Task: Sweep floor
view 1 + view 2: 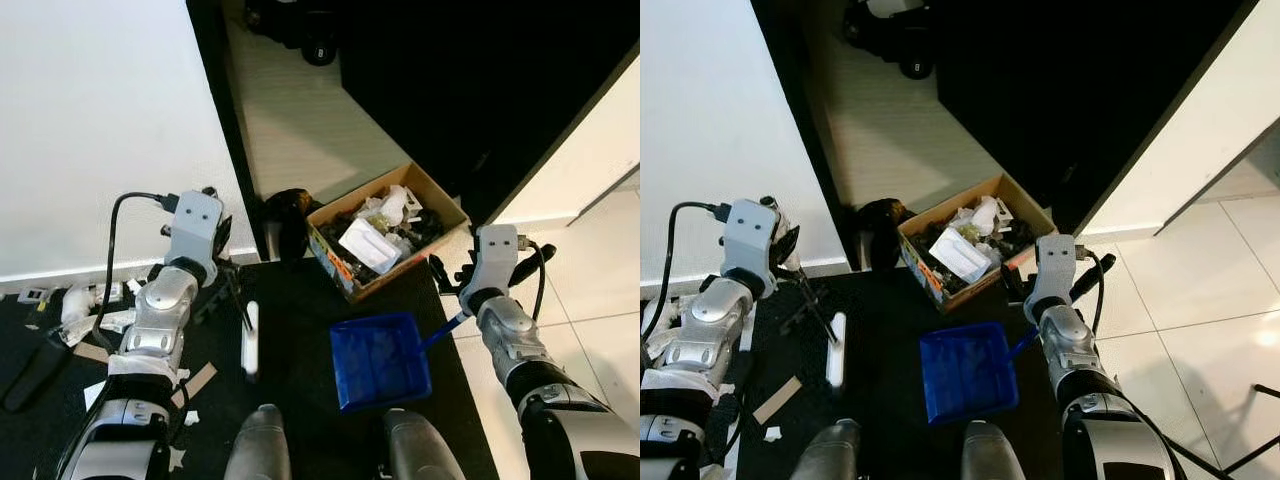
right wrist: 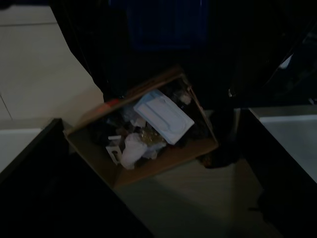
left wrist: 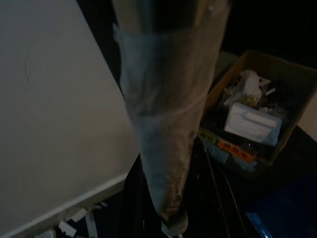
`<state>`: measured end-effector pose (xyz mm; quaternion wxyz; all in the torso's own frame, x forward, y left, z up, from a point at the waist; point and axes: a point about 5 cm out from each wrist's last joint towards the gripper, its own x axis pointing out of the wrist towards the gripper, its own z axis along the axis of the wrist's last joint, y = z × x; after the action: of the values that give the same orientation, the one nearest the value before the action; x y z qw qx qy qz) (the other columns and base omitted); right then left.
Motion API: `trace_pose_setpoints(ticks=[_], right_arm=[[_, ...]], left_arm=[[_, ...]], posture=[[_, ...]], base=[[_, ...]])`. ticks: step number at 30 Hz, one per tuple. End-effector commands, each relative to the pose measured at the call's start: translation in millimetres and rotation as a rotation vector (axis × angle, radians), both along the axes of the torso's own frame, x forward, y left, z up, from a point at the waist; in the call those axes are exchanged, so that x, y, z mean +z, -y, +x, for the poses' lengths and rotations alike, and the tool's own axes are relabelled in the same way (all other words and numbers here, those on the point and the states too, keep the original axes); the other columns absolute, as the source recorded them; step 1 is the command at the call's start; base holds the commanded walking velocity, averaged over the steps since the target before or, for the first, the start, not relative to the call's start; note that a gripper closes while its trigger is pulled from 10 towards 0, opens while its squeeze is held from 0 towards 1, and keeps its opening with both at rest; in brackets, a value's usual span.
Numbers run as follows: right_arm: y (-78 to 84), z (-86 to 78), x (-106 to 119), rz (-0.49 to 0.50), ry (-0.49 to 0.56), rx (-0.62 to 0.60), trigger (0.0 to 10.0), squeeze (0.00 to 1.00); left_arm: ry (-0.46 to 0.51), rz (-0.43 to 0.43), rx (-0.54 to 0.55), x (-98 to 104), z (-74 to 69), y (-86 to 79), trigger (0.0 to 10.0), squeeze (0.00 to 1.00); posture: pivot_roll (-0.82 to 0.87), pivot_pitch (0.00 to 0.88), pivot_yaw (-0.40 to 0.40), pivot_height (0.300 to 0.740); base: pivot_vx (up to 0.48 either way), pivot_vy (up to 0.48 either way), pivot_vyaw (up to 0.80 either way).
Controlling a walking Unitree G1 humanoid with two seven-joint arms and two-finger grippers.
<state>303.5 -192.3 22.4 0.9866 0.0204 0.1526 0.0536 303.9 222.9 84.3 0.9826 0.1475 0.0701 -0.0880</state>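
Now holding the dustpan on the mat.
Right end effector (image 1: 458, 283) is clamping the blue dustpan (image 1: 378, 360) handle beside the cardboard box (image 1: 385, 229); left end effector (image 1: 222, 290) is gripping the brush (image 1: 250, 340) over the floor's paper scraps (image 1: 110, 320).

The dustpan (image 1: 378, 360) is bright blue. The box (image 1: 386, 232) is brown cardboard, with an orange strip on its side and a white packet (image 1: 368, 245) among the dark junk inside. The mat (image 1: 300, 330) on the floor is black. The floor tiles (image 1: 600, 290) are pale cream. The wall (image 1: 100, 120) is white. Small white paper scraps (image 1: 110, 320) lie on the mat. The robot's arms are silver.
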Motion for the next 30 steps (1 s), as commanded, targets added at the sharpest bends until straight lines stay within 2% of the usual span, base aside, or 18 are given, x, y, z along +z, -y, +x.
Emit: trace_pose_setpoints(ticks=[1,5,10,11,12,13,14,15,23,30], right_arm=[[5.9,-3.0,-1.4,-0.002,-0.006,-0.013,10.0,0.0],[6.5,-5.7,-3.7,-0.011,-0.01,-0.012,10.0,0.0],[9.1,-10.1,-7.0,-0.036,-0.019,-0.006,10.0,0.0],[9.3,-10.5,-6.6,-0.046,-0.015,0.004,10.0,0.0],[9.3,-10.5,-6.6,-0.046,-0.015,0.004,10.0,0.0],[9.5,-10.7,-6.3,-0.053,-0.012,0.011,10.0,0.0],[9.7,-11.2,-5.1,-0.07,-0.004,0.034,10.0,0.0],[10.1,-11.8,-4.1,-0.083,0.003,0.053,10.0,0.0],[21.4,-19.9,-1.7,-0.111,0.011,0.098,10.0,0.0],[37.7,-29.1,0.0,-0.121,0.002,0.103,10.0,0.0]], left_arm=[[0.046,0.019,-0.013,10.8,1.5,0.2,0.0,0.0],[0.048,-0.028,0.025,9.0,-0.2,-0.6,0.0,0.0],[0.027,-0.135,0.123,1.4,-6.1,-3.2,0.2,0.0],[0.016,-0.148,0.135,-1.2,-7.9,-4.1,3.7,0.0],[0.016,-0.148,0.135,-1.2,-7.9,-4.1,3.7,0.0],[0.009,-0.154,0.14,-2.9,-9.2,-4.6,4.4,0.0],[0.013,-0.181,0.143,-3.1,-10.9,-2.9,7.8,0.0],[0.016,-0.197,0.146,-3.5,-12.4,-1.6,10.0,0.0],[0.007,-0.198,0.169,-10.8,-23.9,2.6,10.0,0.0],[-0.002,-0.187,0.169,-11.0,-25.0,0.4,10.0,0.0]], posture=[[0.01,0.04,-0.026,0.74],[0.01,0.042,-0.025,0.74],[0.0,0.05,-0.031,0.74],[0.0,0.054,-0.037,0.74],[0.0,0.054,-0.037,0.74],[0.0,0.054,-0.037,0.74],[-0.02,0.066,-0.059,0.74],[-0.02,0.067,-0.062,0.74],[-0.03,0.079,-0.089,0.74],[-0.03,0.076,-0.077,0.74]], base=[[0.0,0.0,0.0],[0.0,0.0,0.0],[0.0,0.0,0.0],[0.0,0.0,0.0],[0.0,0.0,0.0],[0.0,0.0,0.0],[0.0,0.0,0.0],[0.0,0.0,0.0],[0.0,0.0,0.0],[0.0,0.0,0.0]])
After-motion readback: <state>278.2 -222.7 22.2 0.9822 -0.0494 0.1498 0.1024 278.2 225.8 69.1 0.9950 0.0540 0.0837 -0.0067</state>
